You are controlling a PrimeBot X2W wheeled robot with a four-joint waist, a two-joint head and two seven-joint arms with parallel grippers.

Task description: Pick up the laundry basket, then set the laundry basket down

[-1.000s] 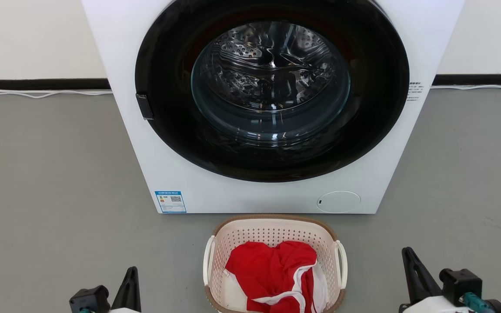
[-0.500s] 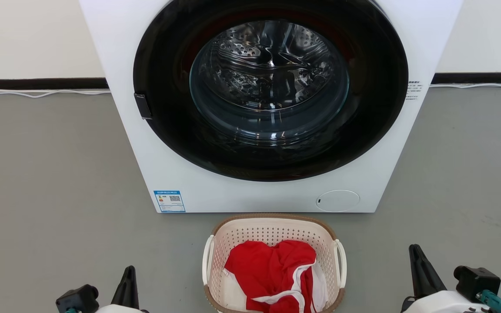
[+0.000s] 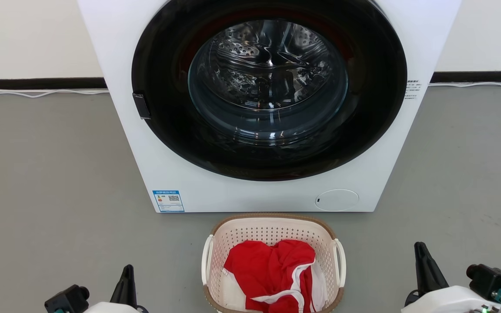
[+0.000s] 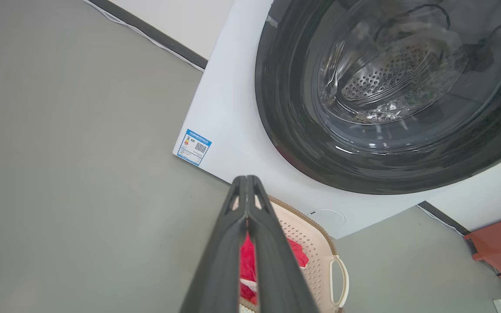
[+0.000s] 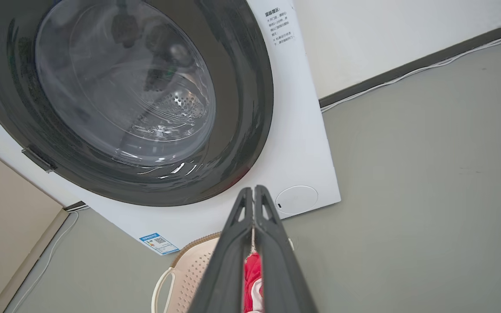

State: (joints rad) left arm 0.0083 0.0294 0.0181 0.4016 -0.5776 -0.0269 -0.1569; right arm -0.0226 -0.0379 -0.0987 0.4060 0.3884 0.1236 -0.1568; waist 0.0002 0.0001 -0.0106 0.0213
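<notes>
The laundry basket [image 3: 272, 229] sits on the floor [image 3: 59, 182] at 6 o'clock, before the washer [image 3: 242, 198], its handles [image 3: 207, 260] facing outward, one toward each arm. Left pincer [image 3: 127, 269] at 7 and right pincer [image 3: 419, 247] at 5 flank it, clenched empty, well apart from it.

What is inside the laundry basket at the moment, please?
A crumpled red garment with white trim lies inside the laundry basket. It covers most of the bottom, so anything beneath it cannot be seen.
</notes>
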